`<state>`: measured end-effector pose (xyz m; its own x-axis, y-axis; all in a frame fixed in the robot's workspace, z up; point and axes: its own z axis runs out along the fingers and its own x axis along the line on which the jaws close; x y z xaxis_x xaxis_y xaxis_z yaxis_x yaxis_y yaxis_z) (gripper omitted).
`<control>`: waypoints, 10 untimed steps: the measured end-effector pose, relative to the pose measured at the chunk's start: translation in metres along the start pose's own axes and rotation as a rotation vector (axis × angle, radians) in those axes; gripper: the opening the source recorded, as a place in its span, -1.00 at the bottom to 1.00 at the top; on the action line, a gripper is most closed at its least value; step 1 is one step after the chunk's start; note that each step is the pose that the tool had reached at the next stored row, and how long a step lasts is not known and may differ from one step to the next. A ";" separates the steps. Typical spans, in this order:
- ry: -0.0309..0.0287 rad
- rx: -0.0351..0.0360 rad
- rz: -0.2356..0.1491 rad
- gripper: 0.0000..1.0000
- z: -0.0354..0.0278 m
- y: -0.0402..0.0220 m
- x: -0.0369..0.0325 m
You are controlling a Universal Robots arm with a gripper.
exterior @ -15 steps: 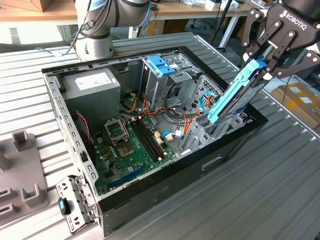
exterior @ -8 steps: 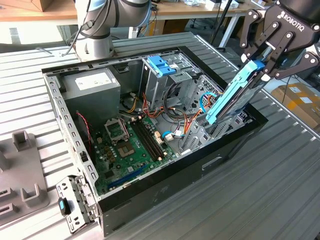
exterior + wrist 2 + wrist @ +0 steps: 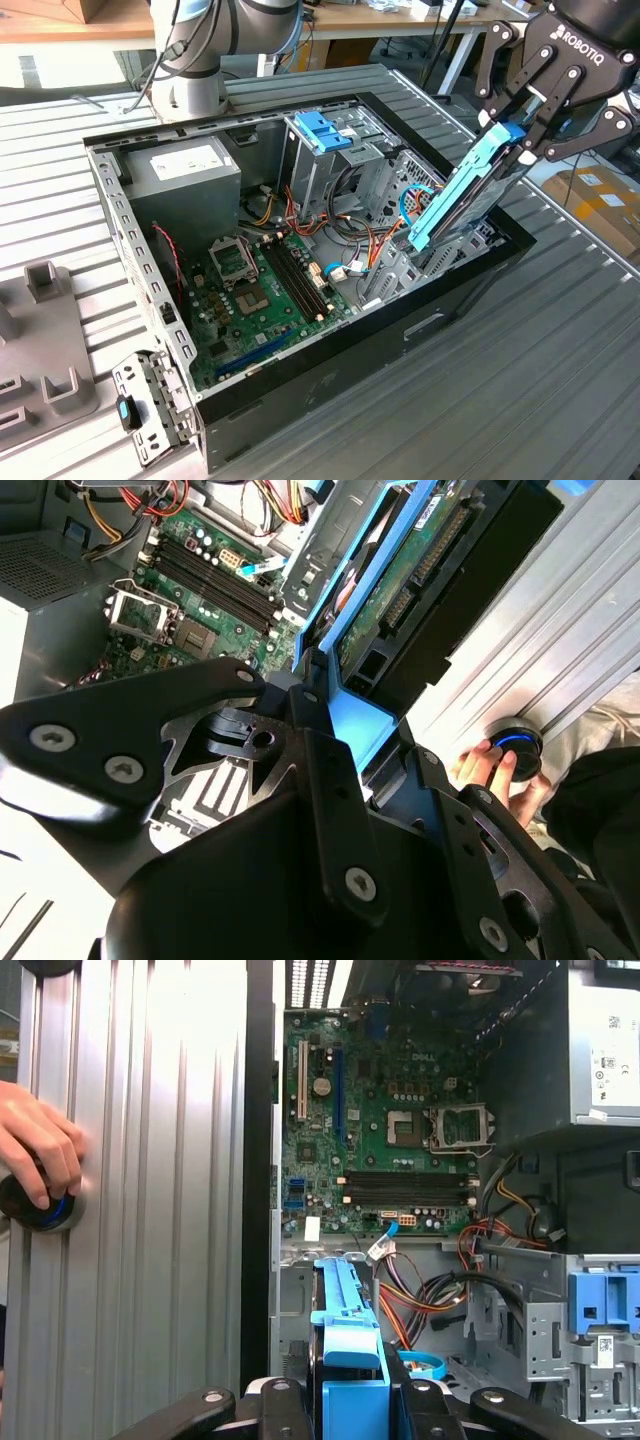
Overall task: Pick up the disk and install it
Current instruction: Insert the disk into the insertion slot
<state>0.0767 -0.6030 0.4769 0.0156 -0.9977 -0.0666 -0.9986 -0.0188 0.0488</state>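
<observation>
My gripper [image 3: 522, 132] hangs above the open computer case [image 3: 420, 325] at the exterior view's right, shut on the disk [image 3: 462, 198]. The disk is held on edge and steeply tilted, its blue side rail facing out. Its lower end reaches down among the metal brackets by the case's right wall. In the second wrist view the disk [image 3: 415, 575] shows its green circuit board and connectors beyond the gripper [image 3: 325, 705]. In the first wrist view the disk's blue rail [image 3: 350, 1345] runs out from between the black fingers [image 3: 275, 1405].
Inside the case lie the motherboard [image 3: 262, 282], a grey power-supply box [image 3: 185, 168], a metal drive cage with a blue handle [image 3: 322, 130] and loose coloured cables [image 3: 375, 245]. A person's hand [image 3: 40, 1155] rests on a round black knob on the ribbed table. Grey fixtures [image 3: 45, 340] stand at the exterior view's left.
</observation>
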 end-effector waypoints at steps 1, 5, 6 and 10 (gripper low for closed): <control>0.0000 0.0000 0.000 -0.26 0.0001 0.0004 0.0000; 0.0001 0.0000 0.000 -0.26 0.0009 0.0025 0.0000; 0.0001 0.0000 0.000 -0.26 0.0013 0.0035 0.0000; 0.0001 0.0000 0.000 -0.26 0.0021 0.0051 0.0000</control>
<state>0.0715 -0.6030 0.4750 0.0157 -0.9977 -0.0665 -0.9986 -0.0190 0.0489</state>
